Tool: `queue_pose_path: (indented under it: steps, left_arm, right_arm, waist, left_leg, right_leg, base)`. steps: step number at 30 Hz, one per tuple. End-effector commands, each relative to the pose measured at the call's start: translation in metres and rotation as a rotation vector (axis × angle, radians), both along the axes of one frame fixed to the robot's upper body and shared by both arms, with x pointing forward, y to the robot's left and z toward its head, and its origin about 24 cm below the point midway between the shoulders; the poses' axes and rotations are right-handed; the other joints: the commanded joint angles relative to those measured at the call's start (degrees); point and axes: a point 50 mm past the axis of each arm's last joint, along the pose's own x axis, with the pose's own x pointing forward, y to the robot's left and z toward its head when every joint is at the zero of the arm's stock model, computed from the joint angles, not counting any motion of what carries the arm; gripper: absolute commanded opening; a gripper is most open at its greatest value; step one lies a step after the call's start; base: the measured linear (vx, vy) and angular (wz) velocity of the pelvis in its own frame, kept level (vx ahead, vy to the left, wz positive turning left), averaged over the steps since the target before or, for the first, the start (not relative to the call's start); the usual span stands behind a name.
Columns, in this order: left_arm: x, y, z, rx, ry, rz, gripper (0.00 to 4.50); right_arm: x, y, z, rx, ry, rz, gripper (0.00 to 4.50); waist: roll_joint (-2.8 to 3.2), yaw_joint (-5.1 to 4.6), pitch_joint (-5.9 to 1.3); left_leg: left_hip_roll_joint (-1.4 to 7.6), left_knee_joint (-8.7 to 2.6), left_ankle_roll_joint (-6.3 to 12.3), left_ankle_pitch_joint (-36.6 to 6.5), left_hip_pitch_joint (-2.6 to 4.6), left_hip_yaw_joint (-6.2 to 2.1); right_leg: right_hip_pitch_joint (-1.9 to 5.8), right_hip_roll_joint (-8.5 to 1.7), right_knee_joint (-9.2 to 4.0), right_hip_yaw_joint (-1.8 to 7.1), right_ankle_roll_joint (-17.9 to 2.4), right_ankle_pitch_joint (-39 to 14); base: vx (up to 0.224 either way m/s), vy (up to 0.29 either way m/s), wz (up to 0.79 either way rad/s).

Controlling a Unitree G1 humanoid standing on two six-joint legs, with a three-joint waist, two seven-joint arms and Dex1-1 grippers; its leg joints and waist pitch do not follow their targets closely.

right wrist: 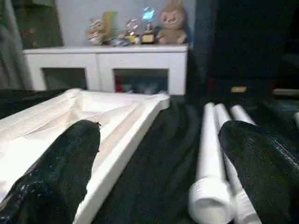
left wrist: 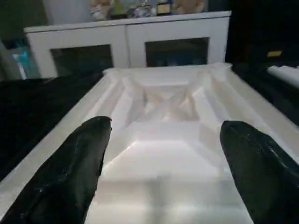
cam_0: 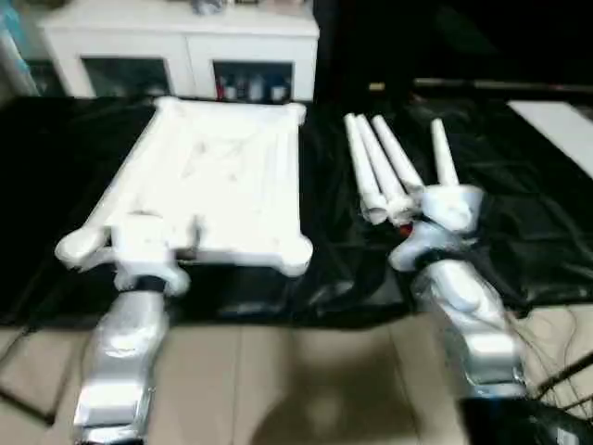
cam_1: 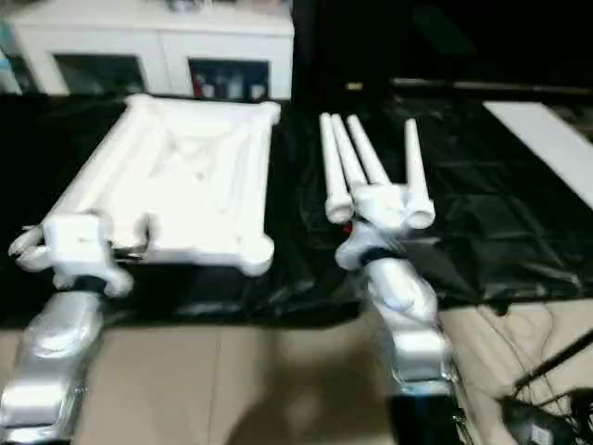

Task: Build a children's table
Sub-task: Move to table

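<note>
A big table under a black sheet (cam_0: 519,232) carries everything. On its left half lies the white tabletop (cam_0: 222,176), underside up, rim and rounded corner sockets facing the ceiling. It looks like light, stiff, smooth plastic, so the raised rim along the near edge is probably the safest place to take hold; the ridged middle offers little to pinch. To its right, well apart, four white legs (cam_0: 384,171) lie side by side, three touching and one just beside them, ribbed ends toward the robot. They seem light, rigid and likely to roll, so a grip across the thicker ribbed end should serve best.

The left gripper (left wrist: 163,154) hangs over the tabletop's near edge, fingers spread wide, holding nothing. The right gripper (right wrist: 159,158) is equally wide and empty, near the legs' ends.

Behind stands a white cabinet (cam_0: 185,46) with toys (right wrist: 135,28) on top, clear of the work. The loose sheet's folds could snag a sliding leg.
</note>
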Motion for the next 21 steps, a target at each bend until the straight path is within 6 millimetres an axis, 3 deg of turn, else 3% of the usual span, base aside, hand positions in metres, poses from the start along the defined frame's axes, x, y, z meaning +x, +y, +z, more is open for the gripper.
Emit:
queue_pose_path:
  steps: [1,2,3,4,5,6,7,8,9,10,11,12,13,14,15,16,17,18,19,20,21]
  left_arm:
    - [0.0018,-0.0082,0.0008,-0.004,-0.005,-0.031,4.19]
    - [0.002,-0.0085,0.0008,-0.002,-0.005,-0.033,4.19]
    - [0.0026,-0.0089,0.0005,-0.001,-0.004,-0.037,4.19]
    - [0.0029,-0.0092,0.0003,0.0,-0.003,-0.04,4.19]
    - [0.0029,-0.0092,0.0003,0.0,-0.003,-0.04,4.19]
    - [0.0034,-0.0094,-0.0001,0.0,-0.003,-0.044,4.19]
    - [0.0036,-0.0097,-0.0001,0.001,-0.002,-0.046,4.19]
    - [0.0037,-0.0099,-0.0002,0.002,-0.002,-0.049,4.19]
    - [0.0036,-0.0101,-0.0003,0.003,-0.002,-0.05,4.19]
    - [0.0038,-0.0102,-0.0003,0.002,-0.002,-0.051,4.19]
    - [0.0037,-0.0102,-0.0003,0.002,-0.002,-0.052,4.19]
    - [0.0037,-0.0104,-0.0005,0.002,-0.001,-0.054,4.19]
    - [0.0037,-0.0105,-0.0007,0.002,0.0,-0.055,4.19]
    - [0.0035,-0.0106,-0.0011,0.002,0.001,-0.056,4.19]
    - [0.0034,-0.0106,-0.0013,0.002,0.002,-0.057,4.19]
    - [0.0032,-0.0107,-0.0018,0.002,0.004,-0.06,4.19]
    - [0.0032,-0.0107,-0.0018,0.002,0.004,-0.06,4.19]
    - [0.0024,-0.0117,-0.0025,-0.019,-0.002,-0.077,4.19]
    - [0.002,-0.0124,-0.0026,-0.035,-0.007,-0.088,4.19]
    - [0.0019,-0.0134,-0.0049,-0.049,0.011,-0.117,4.19]
    - [0.0016,-0.0147,-0.0072,-0.057,0.022,-0.176,4.19]
  right_arm:
    - [0.0013,-0.0075,-0.0025,-0.016,0.014,-0.022,4.5]
    - [0.0011,-0.0066,-0.003,-0.013,0.018,-0.015,4.5]
    - [0.0005,-0.0046,-0.0046,-0.016,0.024,-0.006,4.5]
    - [0.0001,-0.0034,-0.0055,-0.017,0.028,0.001,4.5]
    - [0.0001,-0.0034,-0.0055,-0.017,0.028,0.001,4.5]
    - [-0.0004,-0.002,-0.0066,-0.02,0.031,0.008,4.5]
    - [-0.0007,-0.0014,-0.0068,-0.022,0.032,0.01,4.5]
    - [-0.0012,-0.0009,-0.007,-0.022,0.033,0.015,4.5]
    - [-0.0015,-0.0006,-0.0071,-0.022,0.034,0.017,4.5]
    - [-0.0013,-0.0005,-0.0071,-0.022,0.035,0.017,4.5]
    - [-0.0012,-0.0005,-0.0071,-0.022,0.035,0.017,4.5]
    - [-0.0008,-0.0006,-0.0068,-0.021,0.036,0.016,4.5]
    - [-0.0005,-0.0006,-0.0068,-0.021,0.036,0.015,4.5]
    - [-0.0003,-0.0005,-0.0068,-0.022,0.037,0.015,4.5]
    - [-0.0003,-0.0005,-0.0069,-0.023,0.038,0.015,4.5]
    - [-0.0006,-0.0002,-0.007,-0.027,0.037,0.017,4.5]
    - [-0.0006,-0.0002,-0.007,-0.027,0.037,0.017,4.5]
    - [-0.0009,0.0002,-0.0071,-0.031,0.037,0.019,4.5]
    - [-0.001,0.0003,-0.0071,-0.032,0.038,0.019,4.5]
    - [-0.0009,0.0006,-0.007,-0.033,0.036,0.021,4.5]
    - [-0.0007,0.0015,-0.006,-0.035,0.028,0.034,4.5]
  waist:
    - [-1.29,0.06,-2.11]
    - [-2.52,1.08,-1.62]
    - [-2.79,3.07,-2.19]
    - [-2.67,3.66,-2.87]
    - [-1.83,4.1,-2.52]
    - [-1.29,3.95,-2.27]
    - [-0.28,4.01,-1.94]
    - [0.81,4.07,-1.77]
    - [3.9,3.7,-2.1]
    - [5.28,0.74,-2.37]
    - [3.8,-0.3,-3.18]
    - [4.39,0.26,-3.5]
    - [3.71,-0.08,-3.3]
    - [3.36,-0.1,-3.34]
    - [2.27,-0.46,-3.33]
    - [0.23,-0.06,-2.65]
    - [-1.56,0.47,-2.64]
    - [-2.58,3.1,-2.66]
    - [-2.61,3.58,-3.12]
    - [-2.43,3.76,-3.18]
    - [-2.0,3.66,-2.94]
  left_leg:
    - [2.25,-5.97,15.83,-13.48,1.06,0.41]
    - [-0.03,-3.19,13.12,-14.42,-0.94,1.58]
    - [-0.66,4.09,9.49,-7.09,-2.83,0.62]
    - [-0.47,6.13,6.0,-0.55,-6.39,-0.72]
    - [-0.14,5.89,4.98,0.91,-6.8,-1.23]
    - [0.68,5.1,3.75,2.93,-6.77,-1.27]
    - [1.32,2.1,3.99,6.79,-7.0,-0.9]
    - [2.25,-0.56,4.05,8.05,-6.04,-0.81]
    - [4.6,-6.0,3.8,2.94,-2.03,-1.84]
    - [8.79,-8.04,6.77,-11.44,3.17,-7.02]
    - [10.81,-8.15,10.37,-14.24,5.55,-8.7]
    - [10.34,-6.95,17.35,-10.48,6.18,-9.41]
    - [9.91,-6.16,22.65,-3.43,6.15,-8.31]
    - [9.56,-6.05,24.46,-0.06,6.09,-7.67]
    - [8.47,-6.35,26.2,4.99,5.27,-6.0]
    - [4.79,-5.9,22.02,0.95,2.52,-2.16]
    - [1.81,-4.66,18.37,-4.64,0.67,0.03]
    - [-2.35,2.81,12.64,-8.32,-2.71,1.42]
    - [-0.64,5.22,7.31,-0.18,-5.75,-0.92]
    - [-0.69,4.99,4.96,3.39,-6.43,-1.26]
    - [-0.14,2.83,1.93,10.74,-6.56,-1.63]
  right_leg:
    - [2.18,-3.18,-7.79,3.9,-1.31,2.17]
    - [4.66,-5.06,-11.11,6.8,-1.93,-13.9]
    - [8.41,-10.53,-14.19,11.65,-7.32,-32.75]
    - [11.11,-9.51,-12.49,11.1,-9.41,-31.34]
    - [10.73,-9.41,-12.39,11.06,-10.97,-27.73]
    - [10.16,-8.41,-12.79,9.92,-15.5,-21.31]
    - [10.04,-5.99,-12.96,7.22,-17.21,-18.63]
    - [9.34,-4.76,-12.98,5.42,-16.28,-18.9]
    - [7.12,-0.38,-11.09,1.24,-10.93,-17.02]
    - [2.13,2.0,-3.13,-0.42,-7.3,-12.27]
    - [0.57,1.04,-1.19,-0.06,-5.5,-9.1]
    - [-1.6,0.48,1.12,-0.08,-0.66,-4.8]
    - [-3.71,-0.27,2.03,0.04,2.6,-1.51]
    - [-4.43,-0.52,2.21,0.19,3.49,-0.18]
    - [-4.76,-0.94,1.24,0.6,4.08,2.92]
    - [-2.09,-2.14,-4.49,2.11,0.82,7.57]
    - [0.76,-3.07,-7.35,4.16,0.02,6.32]
    - [6.2,-9.46,-12.92,10.99,-5.3,-12.3]
    - [9.07,-10.54,-11.54,10.98,-10.28,-13.77]
    - [9.14,-9.51,-10.54,10.1,-10.82,-8.08]
    - [8.13,-8.1,-8.84,8.05,-11.58,9.41]
  base:
    - [0.104,-0.097,0.07]
    - [0.104,-0.097,0.07]
    - [0.125,-0.102,0.04]
    - [0.167,-0.065,-0.01]
    - [0.167,-0.065,-0.01]
    - [0.155,-0.039,0.05]
    - [0.15,0.002,0.05]
    - [0.15,0.002,0.05]
    - [0.174,0.064,-0.02]
    - [0.192,0.085,-0.01]
    - [0.192,0.085,-0.01]
    - [0.2,0.045,0.05]
    - [0.17,0.017,0.06]
    - [0.17,0.017,0.06]
    - [0.145,-0.013,0.0]
    - [0.154,-0.089,-0.01]
    - [0.154,-0.089,-0.01]
    - [0.134,-0.104,0.1]
    - [0.134,-0.075,0.02]
    - [0.134,-0.075,0.02]
    - [0.129,-0.077,-0.1]
